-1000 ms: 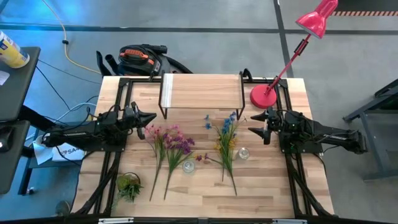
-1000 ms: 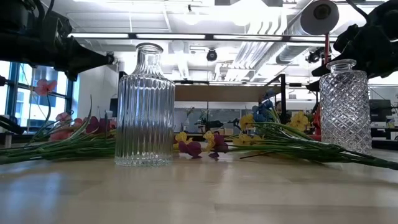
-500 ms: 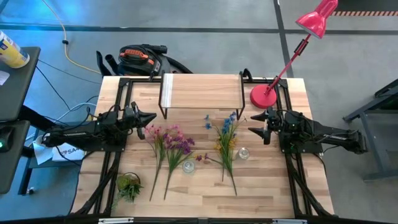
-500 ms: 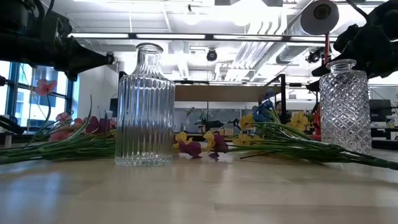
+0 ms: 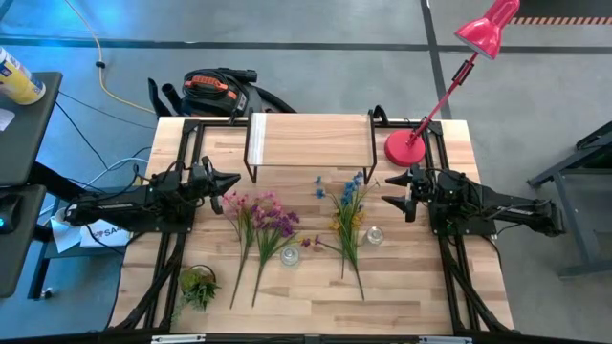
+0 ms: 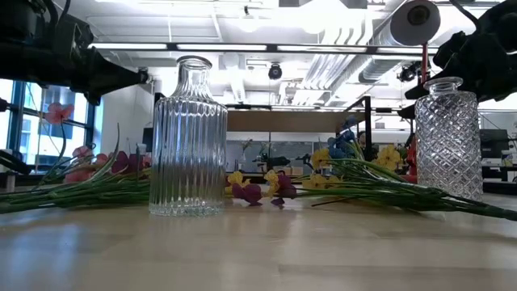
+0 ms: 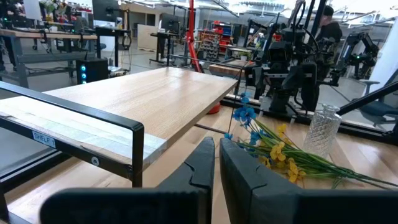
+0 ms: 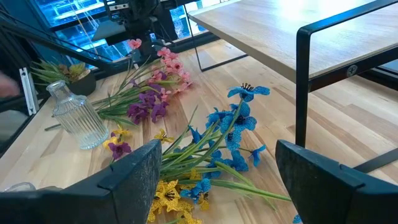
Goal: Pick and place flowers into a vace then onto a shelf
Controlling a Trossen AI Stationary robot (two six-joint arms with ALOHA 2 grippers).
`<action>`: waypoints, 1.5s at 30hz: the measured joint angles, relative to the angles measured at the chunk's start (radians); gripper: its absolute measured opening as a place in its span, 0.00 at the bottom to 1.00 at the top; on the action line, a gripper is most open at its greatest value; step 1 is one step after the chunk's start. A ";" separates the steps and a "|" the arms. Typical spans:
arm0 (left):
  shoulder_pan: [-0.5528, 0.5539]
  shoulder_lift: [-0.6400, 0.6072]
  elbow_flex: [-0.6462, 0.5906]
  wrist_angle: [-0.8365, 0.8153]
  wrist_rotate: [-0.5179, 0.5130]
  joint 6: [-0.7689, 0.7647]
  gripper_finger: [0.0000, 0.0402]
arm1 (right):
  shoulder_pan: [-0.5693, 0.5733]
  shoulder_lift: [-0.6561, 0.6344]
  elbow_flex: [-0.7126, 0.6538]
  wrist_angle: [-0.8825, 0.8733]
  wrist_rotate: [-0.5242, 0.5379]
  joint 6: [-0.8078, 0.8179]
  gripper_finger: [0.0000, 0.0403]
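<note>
- table (image 5: 402, 287): nothing is held and no stem is in a vase yet, so all the risk is ahead.
- shelf (image 5: 309, 139) stands at the far edge, bare; its thin legs sit just beyond the flower heads, so a carried vase could clip the frame.
- left gripper (image 5: 232, 180): fingers pressed together, empty, hovering left of the pink and purple bunch (image 5: 260, 222). It cannot take a stem until it opens; going down like this just shoves the bunch.
- right gripper (image 5: 387, 189): fingers spread wide, empty, right of the blue and yellow bunch (image 5: 349, 215).
- Stems lie flat, heads far, tails near; a grip may catch only part of a bunch or scrape the wood.
- ribbed vase (image 6: 188, 137) and cut-glass vase (image 6: 447, 137): narrow necks; a tilted stem could miss or tip them.
- A sweeping arm could knock either vase.
</note>
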 joint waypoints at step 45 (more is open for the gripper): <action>0.000 0.000 -0.002 0.105 -0.131 -0.965 0.15 | 0.000 0.000 0.000 0.000 0.001 -0.009 0.76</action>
